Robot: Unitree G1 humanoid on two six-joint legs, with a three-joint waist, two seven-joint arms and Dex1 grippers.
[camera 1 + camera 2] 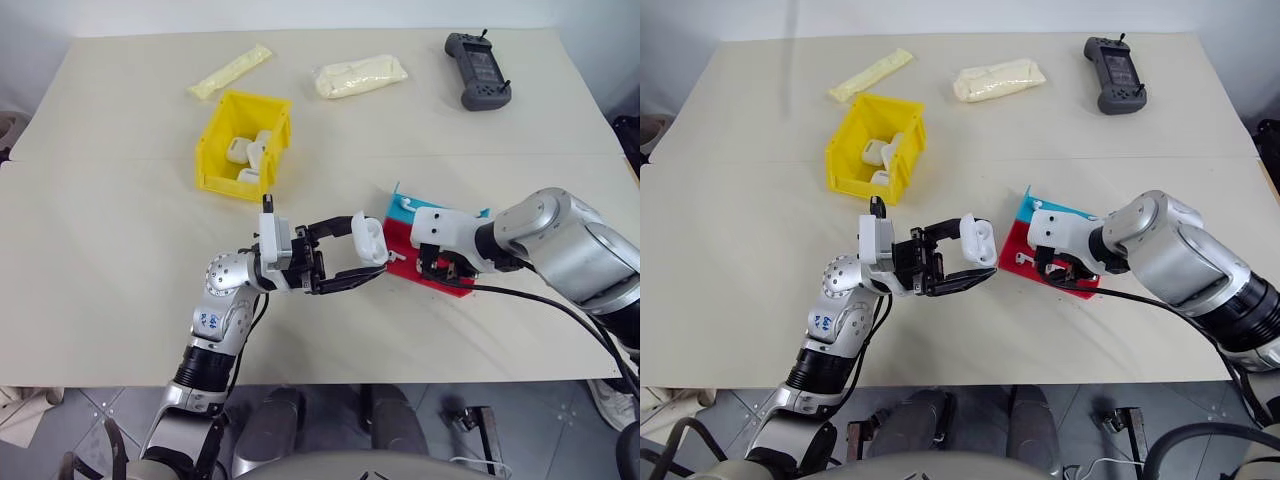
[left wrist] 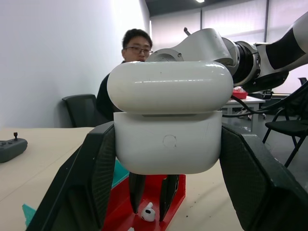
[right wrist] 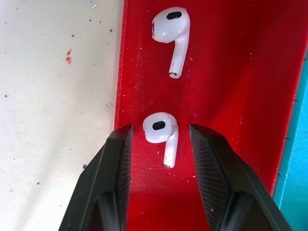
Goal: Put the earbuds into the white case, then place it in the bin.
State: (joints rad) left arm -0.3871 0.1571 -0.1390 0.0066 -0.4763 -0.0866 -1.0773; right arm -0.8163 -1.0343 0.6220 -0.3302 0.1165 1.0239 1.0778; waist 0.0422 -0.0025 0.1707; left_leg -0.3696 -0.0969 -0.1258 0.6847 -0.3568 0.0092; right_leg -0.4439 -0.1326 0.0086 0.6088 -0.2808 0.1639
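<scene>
On the left, the yellow bin (image 1: 243,143) sits far back on the worktop, waiting. Our left claw (image 1: 362,262) squeezes the white case (image 1: 369,240), held up in the air. On the right, our right claw (image 3: 159,137) hangs open around one earbud (image 3: 161,134) on the red tray (image 3: 231,96). Both earbuds must go in the case, then the bin

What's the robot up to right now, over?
Left hand shut on white case. Right hand open around an earbud on red tray. Nothing blocking.
</scene>
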